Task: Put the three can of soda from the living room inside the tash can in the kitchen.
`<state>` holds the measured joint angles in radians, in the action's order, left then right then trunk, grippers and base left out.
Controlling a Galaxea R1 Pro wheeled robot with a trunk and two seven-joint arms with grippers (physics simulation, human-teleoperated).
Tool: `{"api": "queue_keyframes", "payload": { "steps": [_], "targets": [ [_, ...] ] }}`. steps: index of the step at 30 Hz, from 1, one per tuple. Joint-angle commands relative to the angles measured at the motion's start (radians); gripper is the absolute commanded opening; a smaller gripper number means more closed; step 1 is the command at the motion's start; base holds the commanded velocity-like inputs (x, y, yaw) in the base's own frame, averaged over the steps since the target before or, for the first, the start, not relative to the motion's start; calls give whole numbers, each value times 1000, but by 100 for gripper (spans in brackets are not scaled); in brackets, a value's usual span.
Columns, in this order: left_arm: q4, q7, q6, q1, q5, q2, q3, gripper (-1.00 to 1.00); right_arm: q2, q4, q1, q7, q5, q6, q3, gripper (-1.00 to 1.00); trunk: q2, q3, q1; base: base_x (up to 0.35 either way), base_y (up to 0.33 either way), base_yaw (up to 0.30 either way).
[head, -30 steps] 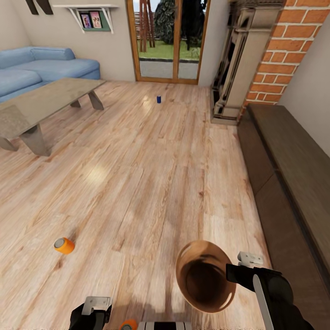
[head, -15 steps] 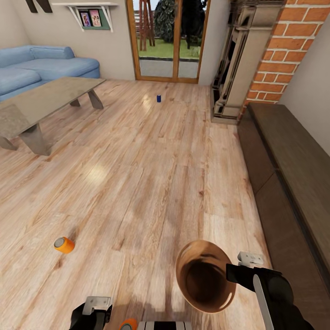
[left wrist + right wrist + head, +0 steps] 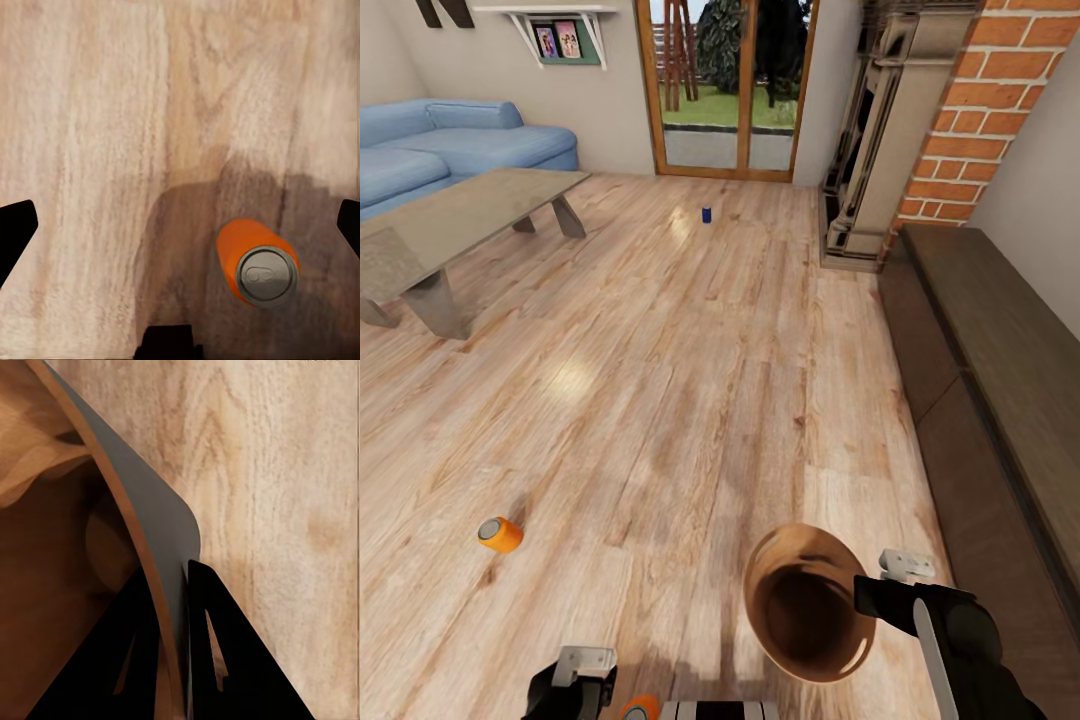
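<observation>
Orange can (image 3: pixel 255 259) between spread left claw (image 3: pixel 180 225); right claw (image 3: pixel 174 607) pinching bin (image 3: pixel 805 600) rim.

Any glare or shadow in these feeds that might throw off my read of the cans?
Head view: a bright glare patch on the floor, away from the orange can; the blue can is tiny but sharp. Left wrist view: a dark shadow covers the floor around the second orange can, which still stands out clearly. Right wrist view: the trash can wall is close, its inside dim.

Home living room, light-blue sofa (image 3: pixel 450 150), low coffee table (image 3: pixel 455 215), brick column (image 3: pixel 985 110), wood-framed glass doors (image 3: pixel 725 85)
</observation>
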<state>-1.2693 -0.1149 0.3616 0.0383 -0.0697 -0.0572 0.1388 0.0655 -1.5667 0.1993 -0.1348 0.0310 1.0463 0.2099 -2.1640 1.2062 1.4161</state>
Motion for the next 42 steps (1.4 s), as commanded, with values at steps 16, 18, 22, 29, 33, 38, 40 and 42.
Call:
{"api": "queue_keyframes", "payload": {
  "steps": [16,18,22,29,33,38,40,42],
  "targets": [
    [-15,1,94,0,-5,41,1,100,-1,-1,0,-3,-22,1,-1,-100,-84,38,46,0,0,0],
    [-14,1,94,0,-5,41,1,100,-1,0,0,-3,-22,1,-1,-100,-98,44,54,0,0,0],
    [-15,1,94,0,-5,40,1,100,-1,0,0,-3,-22,1,-1,-100,-126,56,69,0,0,0],
    [-17,1,93,0,-4,41,-1,100,0,0,0,-3,-22,1,-1,-100,-147,66,80,0,0,0],
    [-21,1,92,0,-4,40,-4,100,0,-1,0,-3,-22,1,-1,-100,-147,66,80,0,0,0],
    [-22,1,90,0,-3,38,-2,100,-1,-1,0,-3,-22,1,0,-100,-147,66,80,0,0,0],
    [-23,1,85,0,2,34,0,100,-1,-1,0,-3,-22,1,0,-100,-147,66,80,0,0,0],
    [-24,1,84,0,5,32,0,100,-1,0,0,-3,-22,1,0,-100,-147,66,80,0,0,0]
  ]
}}
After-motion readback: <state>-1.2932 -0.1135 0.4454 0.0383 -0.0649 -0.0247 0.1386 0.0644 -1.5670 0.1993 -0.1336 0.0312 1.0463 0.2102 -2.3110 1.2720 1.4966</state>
